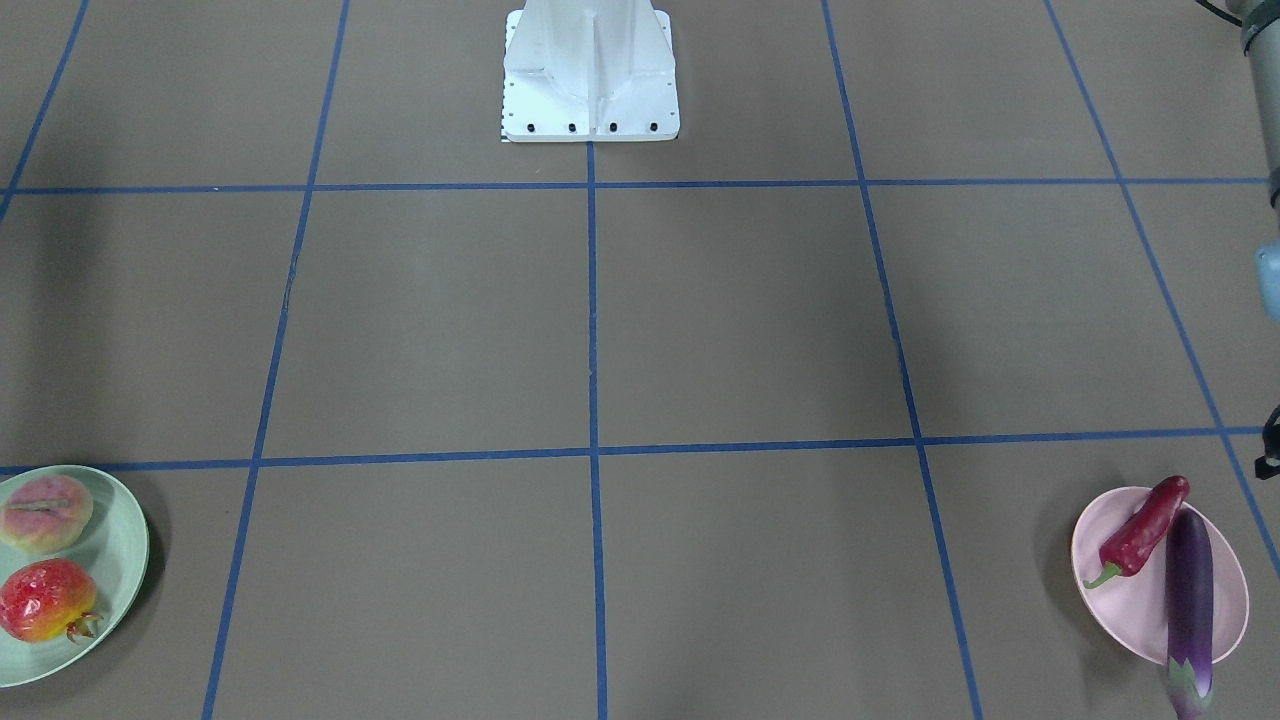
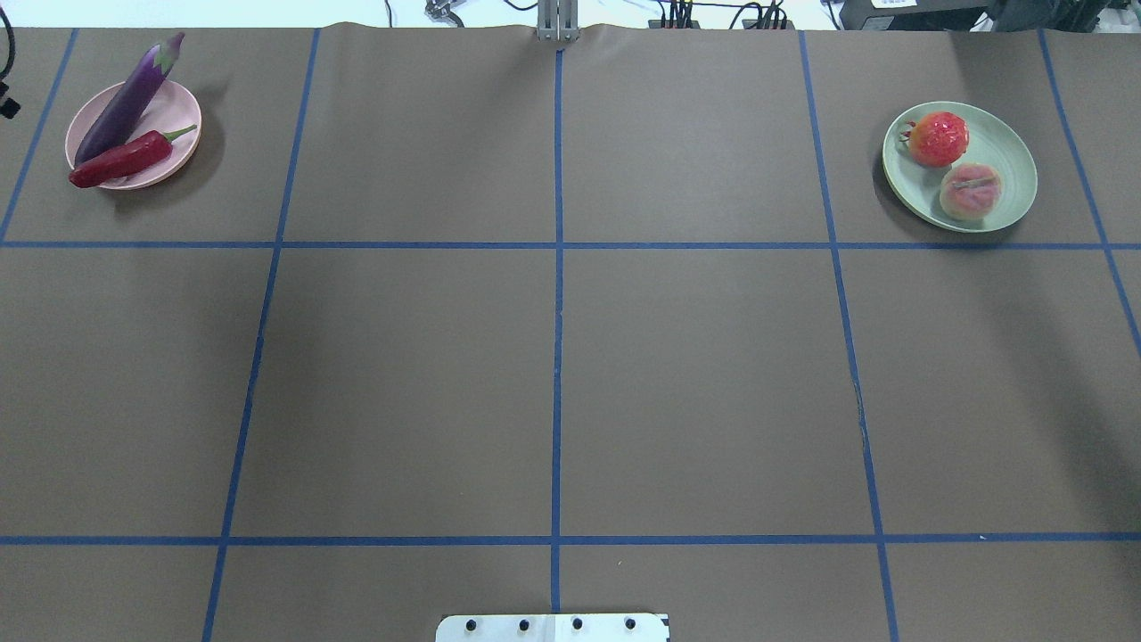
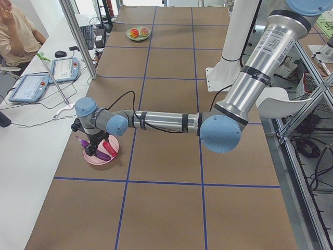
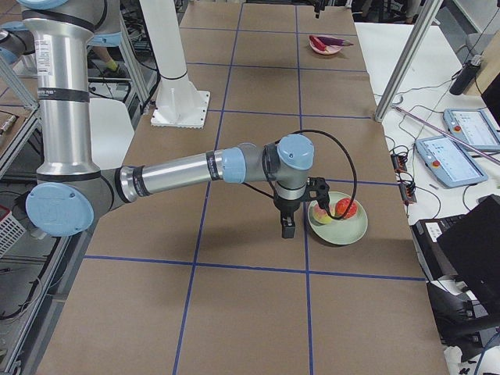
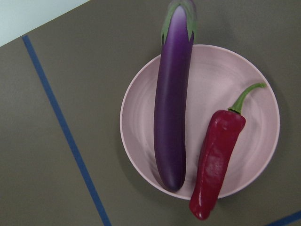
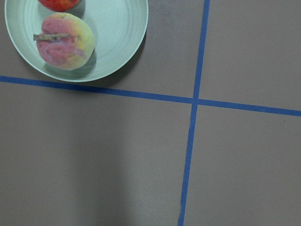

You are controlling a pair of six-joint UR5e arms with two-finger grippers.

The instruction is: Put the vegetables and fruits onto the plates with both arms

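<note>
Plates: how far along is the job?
Done: eggplant and chili pepper lie on the pink plate; peach and pomegranate sit on the green plate. In hand: nothing, left end effector and right end effector are both open. Left: nothing to place.

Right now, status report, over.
Left gripper over pink plate, right gripper beside green plate, both open. Eggplant, chili on pink; peach, pomegranate on green. No obstructions seen.

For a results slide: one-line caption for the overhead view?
Eggplant and chili pepper on the pink plate at left; pomegranate and peach on the green plate at right.
</note>
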